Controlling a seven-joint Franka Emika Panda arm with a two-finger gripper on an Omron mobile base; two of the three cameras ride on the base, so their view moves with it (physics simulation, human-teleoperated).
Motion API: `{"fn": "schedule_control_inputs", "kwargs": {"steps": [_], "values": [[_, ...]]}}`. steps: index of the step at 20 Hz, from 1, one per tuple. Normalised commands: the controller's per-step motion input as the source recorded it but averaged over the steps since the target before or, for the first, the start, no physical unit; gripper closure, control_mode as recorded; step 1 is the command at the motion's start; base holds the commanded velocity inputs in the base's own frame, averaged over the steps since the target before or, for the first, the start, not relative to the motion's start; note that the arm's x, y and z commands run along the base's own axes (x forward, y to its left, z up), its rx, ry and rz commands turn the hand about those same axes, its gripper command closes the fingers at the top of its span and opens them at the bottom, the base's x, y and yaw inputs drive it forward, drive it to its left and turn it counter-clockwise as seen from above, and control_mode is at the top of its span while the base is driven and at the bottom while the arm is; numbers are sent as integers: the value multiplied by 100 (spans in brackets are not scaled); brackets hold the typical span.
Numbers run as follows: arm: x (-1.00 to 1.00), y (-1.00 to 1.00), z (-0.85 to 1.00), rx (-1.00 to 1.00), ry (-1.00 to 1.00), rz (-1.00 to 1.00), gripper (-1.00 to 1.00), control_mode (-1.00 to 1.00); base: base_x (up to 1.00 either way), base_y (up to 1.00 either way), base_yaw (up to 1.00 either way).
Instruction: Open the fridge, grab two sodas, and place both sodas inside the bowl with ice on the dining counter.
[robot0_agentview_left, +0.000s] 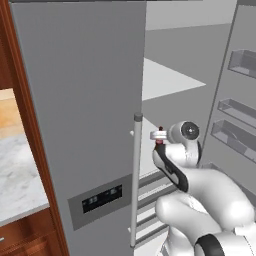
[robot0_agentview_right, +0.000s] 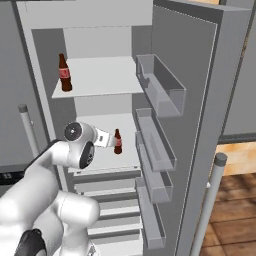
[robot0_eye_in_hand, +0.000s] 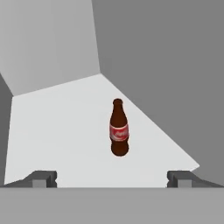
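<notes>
Fridge (robot0_agentview_right: 200, 100) rt door open; gripper (robot0_eye_in_hand: 112, 179) released, facing upright soda (robot0_eye_in_hand: 118, 129) on shelf.

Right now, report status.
Gripper open, empty. Soda upright on fridge shelf, centred ahead, untouched. Second soda on upper shelf. Path clear.

To your left you see a reddish-brown wood cabinet frame (robot0_agentview_left: 25, 107) beside a marble countertop (robot0_agentview_left: 17, 175), with wooden drawers (robot0_agentview_left: 22, 237) under it. Low on your right lies a wooden plank floor (robot0_agentview_right: 232, 215).
</notes>
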Motion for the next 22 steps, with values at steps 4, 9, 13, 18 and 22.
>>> {"fn": "schedule_control_inputs", "kwargs": {"steps": [4, 9, 13, 18, 22], "values": [[34, 0, -28, 0, 0, 0, -100, -100, 0, 0, 0], [34, 0, -19, 0, 0, 0, -100, -100, 0, 0, 0], [34, 0, -18, 0, 0, 0, -100, -100, 0, 0, 0], [32, -2, -20, 0, 0, 0, -100, -100, 0, 0, 0], [26, -13, -26, 0, 0, 0, -100, -100, 0, 0, 0]]}}
